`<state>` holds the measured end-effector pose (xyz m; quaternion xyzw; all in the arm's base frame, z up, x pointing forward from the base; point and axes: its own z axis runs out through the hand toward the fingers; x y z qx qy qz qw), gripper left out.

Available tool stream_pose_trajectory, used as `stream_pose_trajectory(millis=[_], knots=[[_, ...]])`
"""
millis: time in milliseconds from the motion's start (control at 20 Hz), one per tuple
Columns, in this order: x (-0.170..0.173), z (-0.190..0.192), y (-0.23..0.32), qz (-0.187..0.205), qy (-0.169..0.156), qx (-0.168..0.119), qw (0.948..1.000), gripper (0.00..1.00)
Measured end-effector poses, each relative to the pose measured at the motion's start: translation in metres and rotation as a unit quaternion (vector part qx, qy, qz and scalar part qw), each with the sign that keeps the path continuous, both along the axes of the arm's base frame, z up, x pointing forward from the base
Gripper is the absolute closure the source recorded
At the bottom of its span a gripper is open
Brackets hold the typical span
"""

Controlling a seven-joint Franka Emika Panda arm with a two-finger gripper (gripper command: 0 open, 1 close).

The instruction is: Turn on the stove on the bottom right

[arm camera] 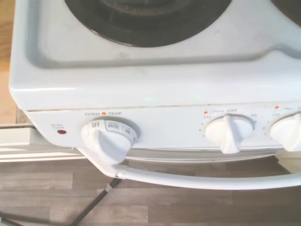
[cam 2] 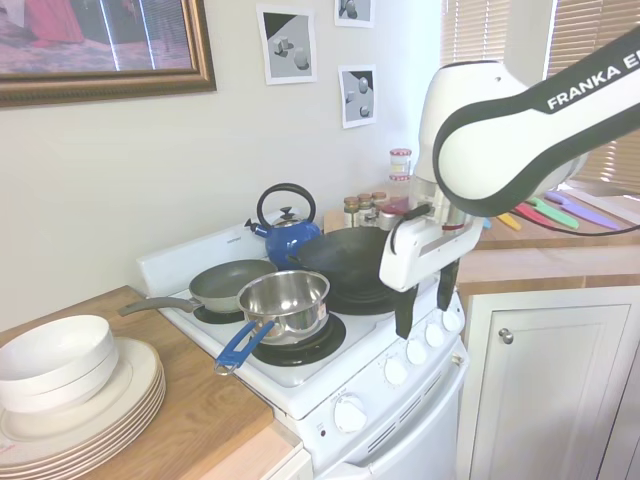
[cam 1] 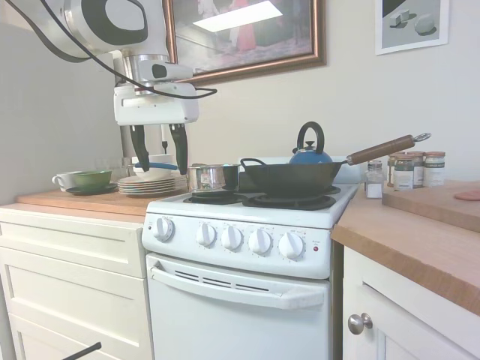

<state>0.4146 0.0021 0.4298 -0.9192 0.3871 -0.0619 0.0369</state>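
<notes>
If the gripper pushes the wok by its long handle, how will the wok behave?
The wok would probably pivot rather than slide straight, because its wooden handle sticks far out past the stove. It looks like heavy dark metal, so likely stiff. Its rounded bowl on the burner may rock or tip.

White coil-burner stove [cam 1: 247, 247]: steel saucepan [cam 1: 212, 178] front left, black wok [cam 1: 292, 177] right, blue kettle [cam 1: 310, 154] behind wok, stacked plates [cam 1: 147, 183] on counter left.
</notes>
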Motion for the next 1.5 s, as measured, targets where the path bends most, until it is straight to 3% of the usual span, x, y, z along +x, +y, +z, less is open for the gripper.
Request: stream_pose_trajectory(millis=[450, 800, 850, 1200, 1500], knots=[[0.006, -0.017, -0.044, -0.012, 0.009, -0.024, 0.9996, 0.0], [0.024, -0.039, -0.122, -0.003, 0.034, -0.03, 0.999, 0.0], [0.029, -0.041, -0.133, -0.003, 0.038, -0.034, 0.9987, 1.0], [0.049, -0.058, -0.184, -0.003, 0.06, -0.07, 0.9957, 1.0], [0.058, -0.073, -0.203, -0.013, 0.057, -0.088, 0.9944, 1.0]])
